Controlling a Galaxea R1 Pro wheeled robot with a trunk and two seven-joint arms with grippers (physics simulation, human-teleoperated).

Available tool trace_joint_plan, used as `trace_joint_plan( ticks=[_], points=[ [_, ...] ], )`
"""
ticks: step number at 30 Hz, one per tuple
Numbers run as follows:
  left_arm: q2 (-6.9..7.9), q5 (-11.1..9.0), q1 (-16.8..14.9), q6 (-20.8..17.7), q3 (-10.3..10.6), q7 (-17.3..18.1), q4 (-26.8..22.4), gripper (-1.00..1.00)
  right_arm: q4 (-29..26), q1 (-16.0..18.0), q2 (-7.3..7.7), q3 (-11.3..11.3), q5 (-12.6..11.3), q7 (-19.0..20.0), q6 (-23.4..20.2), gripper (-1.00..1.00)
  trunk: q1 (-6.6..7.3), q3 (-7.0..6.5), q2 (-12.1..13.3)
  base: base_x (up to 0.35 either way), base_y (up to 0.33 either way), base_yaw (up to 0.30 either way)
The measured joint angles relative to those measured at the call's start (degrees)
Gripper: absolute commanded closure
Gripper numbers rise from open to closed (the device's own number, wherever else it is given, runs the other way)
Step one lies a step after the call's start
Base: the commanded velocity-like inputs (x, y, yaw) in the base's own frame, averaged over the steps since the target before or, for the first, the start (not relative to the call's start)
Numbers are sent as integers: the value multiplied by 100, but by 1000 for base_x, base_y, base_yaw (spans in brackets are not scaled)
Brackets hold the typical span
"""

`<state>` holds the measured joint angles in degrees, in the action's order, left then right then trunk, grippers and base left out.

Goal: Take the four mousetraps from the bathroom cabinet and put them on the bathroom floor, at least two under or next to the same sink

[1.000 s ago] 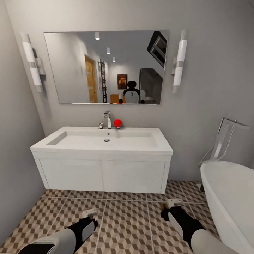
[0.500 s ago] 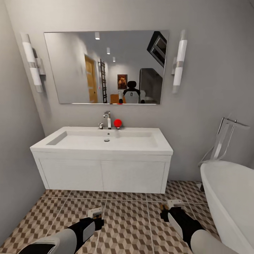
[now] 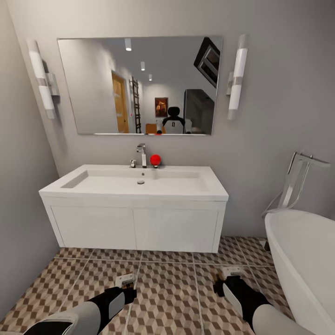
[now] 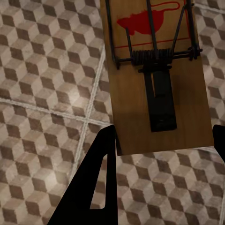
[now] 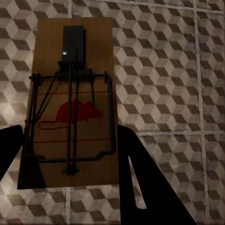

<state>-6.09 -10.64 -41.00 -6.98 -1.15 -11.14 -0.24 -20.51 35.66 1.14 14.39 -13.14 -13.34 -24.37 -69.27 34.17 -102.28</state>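
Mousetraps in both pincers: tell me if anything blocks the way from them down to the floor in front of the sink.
Nothing visible does. The left pincer and right pincer each hold a mousetrap above bare patterned floor, with open tiles between them and the sink. The bathtub sits off to the right.

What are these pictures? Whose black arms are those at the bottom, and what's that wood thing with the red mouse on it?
Those arms belong to a robot in a computer-made bathroom. The big picture comes from a camera on its head, facing a white sink with a mirror above and a bathtub beside it. The two smaller pictures come from cameras on its wrists, looking down at the patterned floor. The wood things are mousetraps. The left gripper pinches one mousetrap between its black fingers, and the right gripper pinches another mousetrap.
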Motion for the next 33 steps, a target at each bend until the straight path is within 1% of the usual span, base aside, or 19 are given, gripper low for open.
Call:
trace_joint_plan(
  ticks=[6, 18, 24, 33],
  points=[
    [19, -7, 0, -5, 0, -4, 1, 100, 95, 0, -3, 6, 0, 0, 10, 100, -132, 108, -241, 0, 0, 0],
    [24, -12, 0, -29, -7, -8, 1, 100, 112, 0, -29, 15, 10, 0, 10, 100, -395, 323, -722, 0, 0, 0],
    [72, -12, 0, -30, -8, -14, 1, 100, 113, 0, -37, 24, 39, 0, 3, 100, -527, 431, -963, 0, 0, 0],
    [79, -13, 0, -30, -8, -20, 1, 100, 113, 0, -41, 24, 38, -5, 3, 100, -725, 592, -1324, 0, 0, 0]
  ],
)
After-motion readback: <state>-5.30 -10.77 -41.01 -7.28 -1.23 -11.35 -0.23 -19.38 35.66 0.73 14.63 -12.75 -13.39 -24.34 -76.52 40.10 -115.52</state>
